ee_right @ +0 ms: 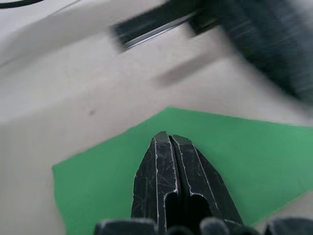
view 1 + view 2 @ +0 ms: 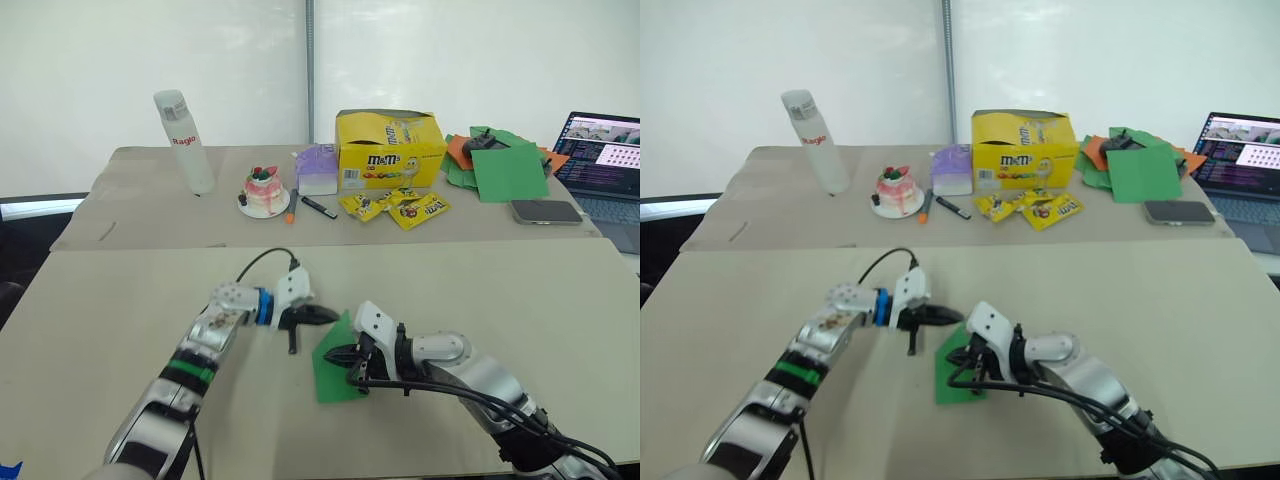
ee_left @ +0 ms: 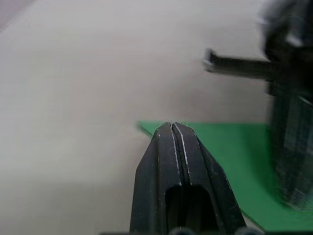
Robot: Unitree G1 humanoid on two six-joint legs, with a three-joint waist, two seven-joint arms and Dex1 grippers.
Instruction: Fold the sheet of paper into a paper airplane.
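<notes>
The sheet of paper (image 2: 330,382) is bright green and lies on the near beige table between my two grippers, with its upper edge forming a point. My left gripper (image 2: 328,316) comes in from the left. Its shut fingertips (image 3: 172,126) sit right at the paper's (image 3: 230,147) pointed edge. My right gripper (image 2: 334,355) reaches in from the right and is shut too, its tips (image 1: 167,137) resting over the green sheet (image 1: 98,181). I cannot tell whether my right gripper pinches the paper or only presses on it; my left gripper is not holding it.
The back table holds a yellow candy box (image 2: 390,150), candy packets (image 2: 395,207), a white bottle (image 2: 184,140), a small cake (image 2: 265,192), a purple box (image 2: 318,170) and a marker (image 2: 318,207). At the back right are a heap of green and orange sheets (image 2: 500,160), a phone (image 2: 546,211) and a laptop (image 2: 605,165).
</notes>
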